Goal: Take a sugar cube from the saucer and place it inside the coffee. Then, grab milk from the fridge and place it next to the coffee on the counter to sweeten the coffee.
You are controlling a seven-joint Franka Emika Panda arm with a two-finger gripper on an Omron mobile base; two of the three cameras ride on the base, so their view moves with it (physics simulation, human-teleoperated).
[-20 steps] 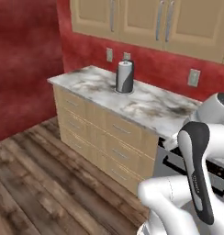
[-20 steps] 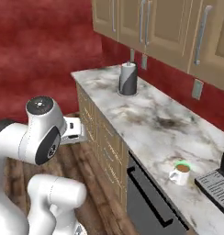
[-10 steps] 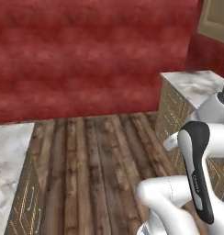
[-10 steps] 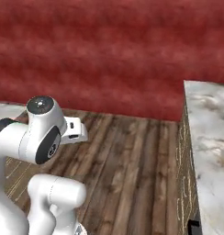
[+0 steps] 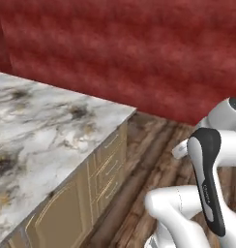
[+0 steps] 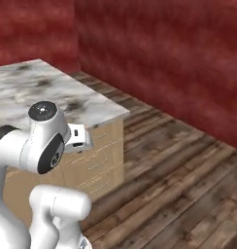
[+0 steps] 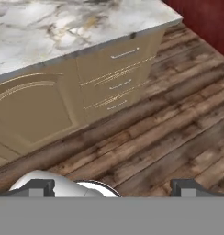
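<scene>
Red wall (image 5: 139,53) fills top of left base view; in right base view two red wall faces meet at corner in upper left of frame.

Wooden plank floor (image 6: 178,180), dark brown, fills lower right of right base view and runs diagonally across lower half of hand view.

Tan cabinets (image 7: 86,87) across upper left of hand view: arched door panel at left, stack of drawers with thin metal handles (image 7: 125,54) just right of it.
</scene>
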